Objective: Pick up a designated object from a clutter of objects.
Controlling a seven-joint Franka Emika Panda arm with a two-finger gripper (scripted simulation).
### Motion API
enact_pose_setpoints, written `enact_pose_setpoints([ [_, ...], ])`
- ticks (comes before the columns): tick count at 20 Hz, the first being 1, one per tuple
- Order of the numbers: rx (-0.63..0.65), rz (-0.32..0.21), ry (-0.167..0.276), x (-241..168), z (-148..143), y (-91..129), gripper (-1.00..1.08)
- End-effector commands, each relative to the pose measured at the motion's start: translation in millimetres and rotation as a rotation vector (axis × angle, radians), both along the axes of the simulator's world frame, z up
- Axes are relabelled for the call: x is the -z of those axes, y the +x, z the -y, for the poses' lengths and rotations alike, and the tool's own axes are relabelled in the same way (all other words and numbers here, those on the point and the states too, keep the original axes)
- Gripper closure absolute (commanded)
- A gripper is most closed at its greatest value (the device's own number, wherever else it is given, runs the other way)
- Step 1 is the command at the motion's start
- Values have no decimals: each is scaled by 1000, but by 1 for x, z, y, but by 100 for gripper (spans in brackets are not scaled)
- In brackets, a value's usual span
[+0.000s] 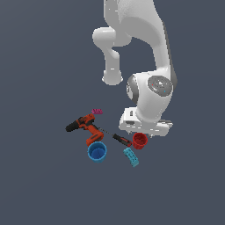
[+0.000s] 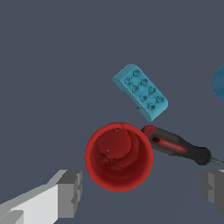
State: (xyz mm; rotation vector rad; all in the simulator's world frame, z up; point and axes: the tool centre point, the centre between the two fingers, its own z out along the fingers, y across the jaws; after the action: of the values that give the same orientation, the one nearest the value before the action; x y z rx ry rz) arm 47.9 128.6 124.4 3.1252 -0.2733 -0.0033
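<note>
From the exterior view's left, the drill (image 1: 85, 128) lies on its side with a pink brick (image 1: 97, 111) just behind it and the large blue cup (image 1: 97, 152) upright in front, all well clear of the arm's work. Next come the screwdriver (image 1: 121, 139) and teal brick (image 1: 130, 157). The red cup (image 1: 139, 140) stands upright, mouth up, right beside the screwdriver's handle. The gripper (image 2: 142, 192) hangs above it, spread wide and empty, seemingly so its fingers (image 2: 70, 192) can straddle the cup.

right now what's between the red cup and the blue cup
The screwdriver lies between the red cup and the blue cup, clearest in the exterior view.
</note>
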Motion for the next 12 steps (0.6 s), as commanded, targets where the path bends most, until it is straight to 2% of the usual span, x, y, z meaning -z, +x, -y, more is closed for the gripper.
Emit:
enact_pose_setpoints([
  [1,21,2,2,13,-6,0,-92],
  [12,38,1,4,29,-12,-1,-92],
])
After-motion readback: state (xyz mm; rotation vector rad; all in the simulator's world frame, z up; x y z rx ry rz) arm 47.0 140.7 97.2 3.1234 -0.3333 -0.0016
